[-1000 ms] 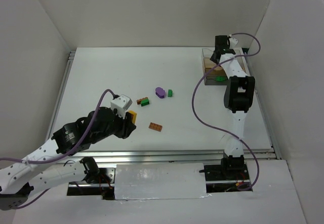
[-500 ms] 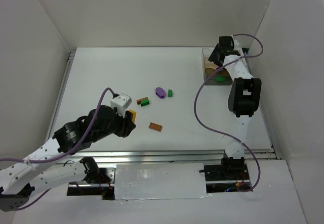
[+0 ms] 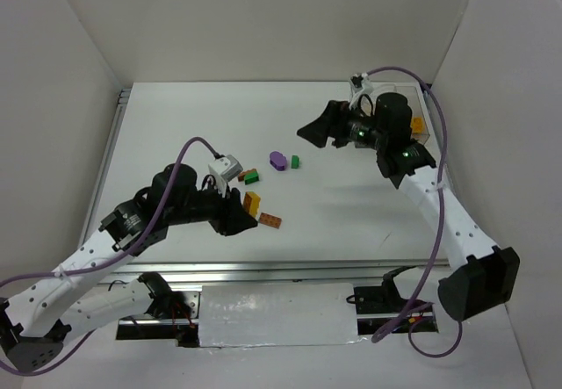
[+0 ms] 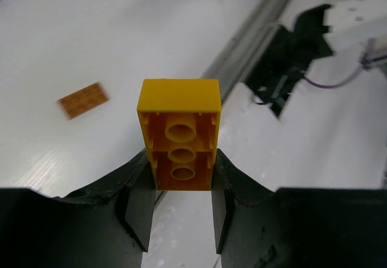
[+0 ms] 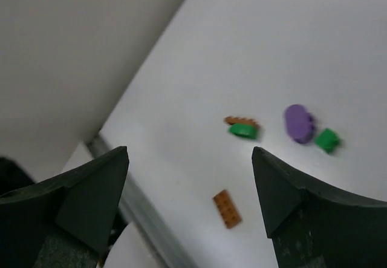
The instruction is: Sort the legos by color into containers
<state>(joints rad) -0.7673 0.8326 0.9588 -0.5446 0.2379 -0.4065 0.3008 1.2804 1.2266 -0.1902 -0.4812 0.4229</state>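
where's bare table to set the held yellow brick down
Bare: far-left table between the rail and purple brick; also between the green brick and right arm. Crowded: around the brown plate and the held yellow brick.

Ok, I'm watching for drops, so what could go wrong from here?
The left jaws pinch only one end of the yellow brick, so it may slip out. The box sits far right behind the right arm, so carrying the brick across risks a bump.

White table point(image 3: 176, 126): purple lego point(image 3: 278, 160), green lego point(image 3: 295, 162), brown plate point(image 3: 270, 221) (lying flat).
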